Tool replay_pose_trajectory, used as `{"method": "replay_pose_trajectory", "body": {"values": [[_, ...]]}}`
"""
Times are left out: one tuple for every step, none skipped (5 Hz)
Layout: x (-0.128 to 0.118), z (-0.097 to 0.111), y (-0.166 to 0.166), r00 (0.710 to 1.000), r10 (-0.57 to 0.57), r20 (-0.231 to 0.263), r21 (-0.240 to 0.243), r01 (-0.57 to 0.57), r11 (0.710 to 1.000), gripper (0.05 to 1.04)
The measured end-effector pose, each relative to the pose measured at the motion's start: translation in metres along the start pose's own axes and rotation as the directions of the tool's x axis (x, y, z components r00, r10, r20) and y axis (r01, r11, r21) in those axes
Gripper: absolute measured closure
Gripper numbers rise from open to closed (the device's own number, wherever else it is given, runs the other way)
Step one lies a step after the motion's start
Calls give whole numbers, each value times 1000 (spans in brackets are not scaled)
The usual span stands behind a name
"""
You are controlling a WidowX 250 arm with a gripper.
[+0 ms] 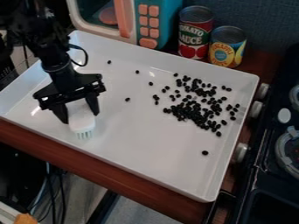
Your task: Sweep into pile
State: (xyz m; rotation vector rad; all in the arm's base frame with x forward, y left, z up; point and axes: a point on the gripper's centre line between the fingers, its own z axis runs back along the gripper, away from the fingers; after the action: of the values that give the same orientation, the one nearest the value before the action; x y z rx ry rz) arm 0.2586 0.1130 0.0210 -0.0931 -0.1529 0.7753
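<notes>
"Beans [196, 111], where are they?"

"Mostly in a loose heap toward the right of the tray [140, 151], with strays fanning left and one alone [205, 152] near the front."

"And the gripper [81, 117]?"

"Over the tray's left part, its fingers clamped on the white brush [82, 124], bristles down, well apart from the heap."

"What could spoil it?"

"A sweep straight from there would push strays rightward, but a fast one could send them rolling past the heap. Too high, and the bristles would skip over beans; too low, and the brush might twist in the grip. Driving hard into the heap could scatter it against the right wall."

"Any other containers?"

"Two cans stand behind the tray, a red one [196, 33] and a blue-and-yellow one [227, 47]; I can't tell what's inside. Beside them, the microwave [142, 19] has something pinkish behind its window."
</notes>
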Motion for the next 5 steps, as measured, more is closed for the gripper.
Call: {"method": "replay_pose_trajectory", "body": {"values": [[-11,-1,-22,999,-4,-36,-19,4,1000,335],[-15,-2,-43,999,-4,-48,-28,3,1000,335],[-19,-4,-58,998,9,-68,-31,-11,999,335],[-22,-7,-72,997,6,-77,-35,-9,999,335],[-23,-9,-84,997,3,-79,-37,-6,999,335]]}}
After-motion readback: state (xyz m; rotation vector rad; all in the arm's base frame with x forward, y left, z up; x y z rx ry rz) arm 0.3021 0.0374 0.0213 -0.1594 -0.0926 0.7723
